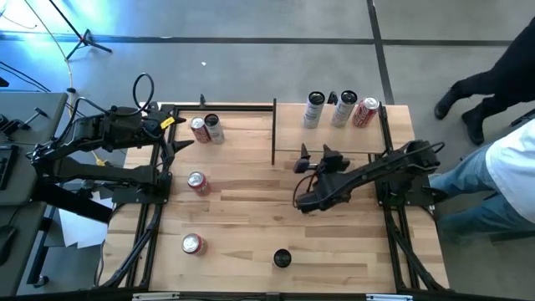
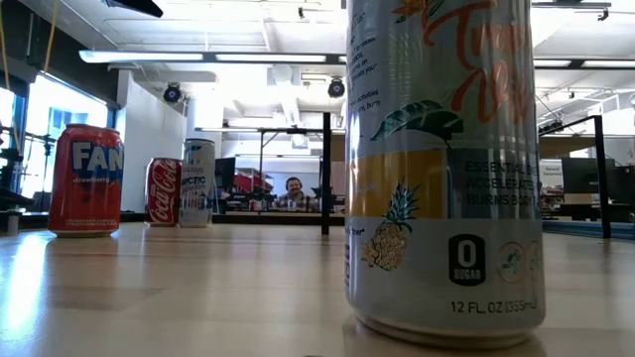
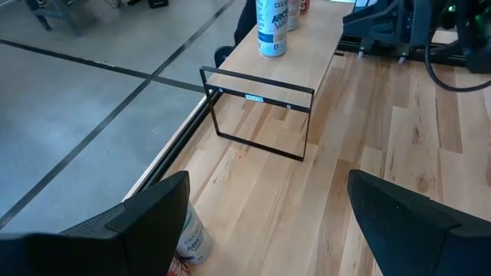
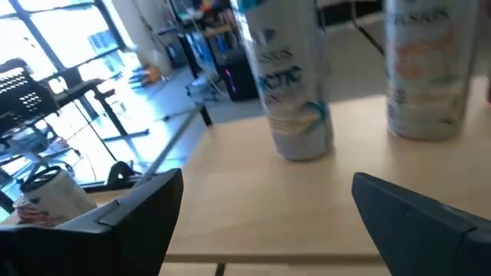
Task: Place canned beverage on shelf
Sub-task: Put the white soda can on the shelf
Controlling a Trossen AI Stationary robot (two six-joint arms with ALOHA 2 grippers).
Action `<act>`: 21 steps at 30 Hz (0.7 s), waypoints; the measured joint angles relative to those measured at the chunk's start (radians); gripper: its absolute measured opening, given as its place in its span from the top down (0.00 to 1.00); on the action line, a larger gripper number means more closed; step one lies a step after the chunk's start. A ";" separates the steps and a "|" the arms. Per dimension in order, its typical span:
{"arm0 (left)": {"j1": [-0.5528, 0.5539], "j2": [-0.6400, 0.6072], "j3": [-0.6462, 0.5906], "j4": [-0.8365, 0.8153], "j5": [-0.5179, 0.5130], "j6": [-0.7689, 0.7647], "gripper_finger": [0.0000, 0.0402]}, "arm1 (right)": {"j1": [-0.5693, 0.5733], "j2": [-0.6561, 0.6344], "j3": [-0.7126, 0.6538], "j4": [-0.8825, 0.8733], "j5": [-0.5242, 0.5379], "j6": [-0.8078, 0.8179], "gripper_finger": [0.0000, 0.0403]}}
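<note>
The shelf [image 1: 330, 138] stands at the table's far right, a light-wood board on a thin black frame [image 3: 261, 98]. Three cans [image 1: 343, 109] stand upright on its far edge; two of them show close in the right wrist view [image 4: 295, 84]. My right gripper [image 1: 316, 156] [image 4: 265, 222] hovers open at the shelf's near edge, pointing at those cans, with nothing between its fingers. My left gripper [image 1: 180, 140] [image 3: 265, 222] waits open at the far left, above two cans [image 1: 206, 129]. Loose cans stand on the table at the left [image 1: 198, 182], near left [image 1: 193, 243] and near middle [image 1: 282, 258].
In the low view a tall pineapple-print can [image 2: 444, 169] fills the foreground, with an orange can [image 2: 86, 180], a red one [image 2: 164, 191] and a silver one [image 2: 197, 182] farther back. A person stands beyond the table's right edge [image 1: 501, 167]. Bare wood lies at the table's middle [image 1: 251, 209].
</note>
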 joint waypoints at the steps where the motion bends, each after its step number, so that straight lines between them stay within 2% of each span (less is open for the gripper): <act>1: 0.000 0.000 0.000 0.000 0.000 0.000 0.17 | -0.007 0.003 0.000 0.009 0.019 -0.017 0.09; 8: 0.000 0.000 0.000 0.000 0.000 0.000 0.17 | -0.081 0.004 0.000 0.072 0.160 -0.146 0.09; 21: 0.000 0.000 0.000 0.000 0.000 0.000 0.17 | -0.260 0.004 0.000 0.366 0.198 -0.468 0.09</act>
